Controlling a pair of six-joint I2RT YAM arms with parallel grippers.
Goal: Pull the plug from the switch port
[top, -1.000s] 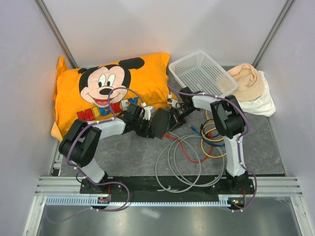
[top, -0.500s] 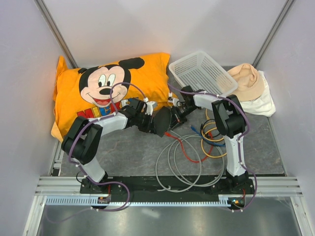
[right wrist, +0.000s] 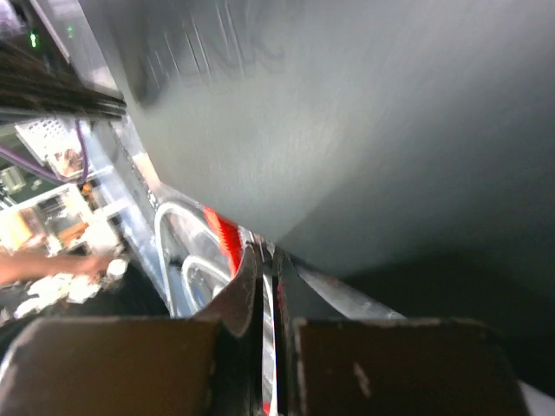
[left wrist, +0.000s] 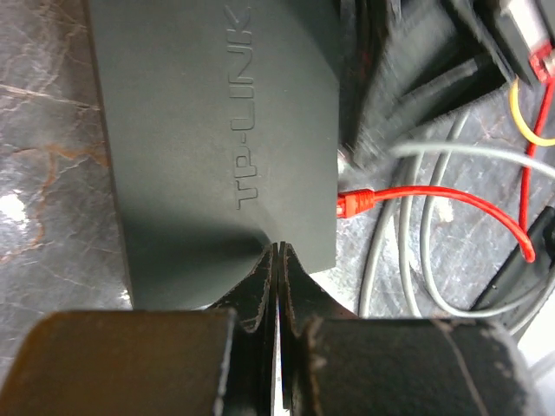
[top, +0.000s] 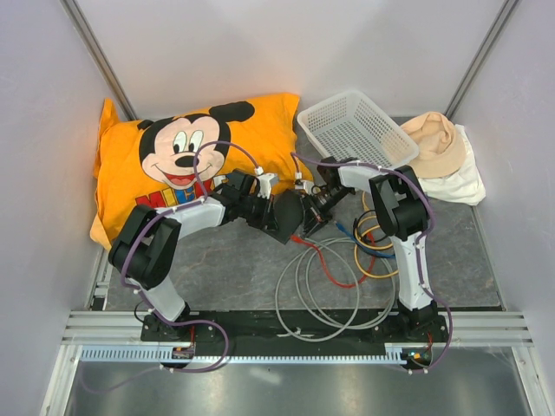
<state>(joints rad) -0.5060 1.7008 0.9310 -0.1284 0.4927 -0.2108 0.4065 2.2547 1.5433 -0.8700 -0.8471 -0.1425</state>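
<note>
Grey marbled tabletop [top: 234, 269], pale walls [top: 303, 43] around you. Both arms reach inward to the TP-Link switch [top: 286, 217] mid-table, red plug [left wrist: 355, 202] at its edge. Your left gripper [left wrist: 274, 251] and right gripper [right wrist: 267, 256] press closed fingers against it.

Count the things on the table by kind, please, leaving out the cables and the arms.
Pillow: 1
Basket: 1
Switch: 1
Cap: 1, the peach cap
Cloth: 1, the white cloth
Total: 5
</note>
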